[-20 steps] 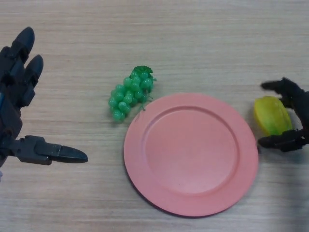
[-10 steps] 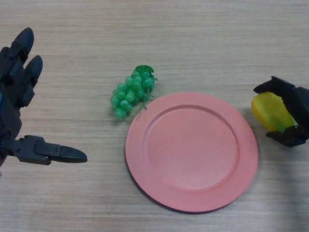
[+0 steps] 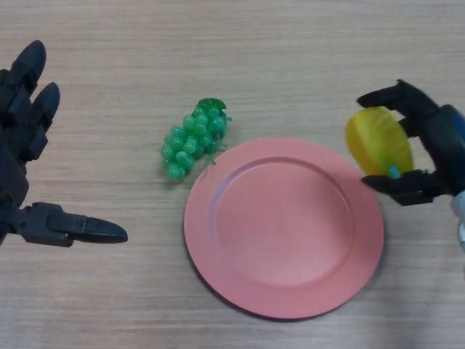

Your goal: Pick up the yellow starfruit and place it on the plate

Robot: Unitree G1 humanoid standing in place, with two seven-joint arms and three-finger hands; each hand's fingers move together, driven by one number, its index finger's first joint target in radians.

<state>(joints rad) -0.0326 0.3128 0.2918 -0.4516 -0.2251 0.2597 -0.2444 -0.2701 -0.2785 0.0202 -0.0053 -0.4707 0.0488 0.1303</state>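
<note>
At the far left of the head view, the left hand [image 3: 25, 156] is seen spread wide over the wooden table [image 3: 290, 51]: the fingers [image 3: 33, 80] are stretched upward in the view and the thumb [image 3: 80, 229] is extended to the right, with nothing held between them. No object is touched by this hand, and it is kept well apart from everything else on the table.

Further right, a bunch of green grapes [image 3: 191, 138] is laid on the table, topped by a small leafy green stem at its upper right end. The bunch is placed just beside the upper left rim of the pink plate [image 3: 200, 247], and a thin green stalk appears to reach the rim. The plate is round, with a raised rim and a flat centre, and nothing is carried on it.

At the right, the yellow starfruit [image 3: 378, 139] is gripped by the right hand [image 3: 436, 149]. The hand's fingers are curled over the top of the fruit and the thumb is closed beneath it, so the fruit is pinched between them. A small teal spot is visible at the fruit's lower edge. The starfruit is held at the plate's upper right edge, with its lower left part overlapping the rim in the view. It is not touching the plate.
</note>
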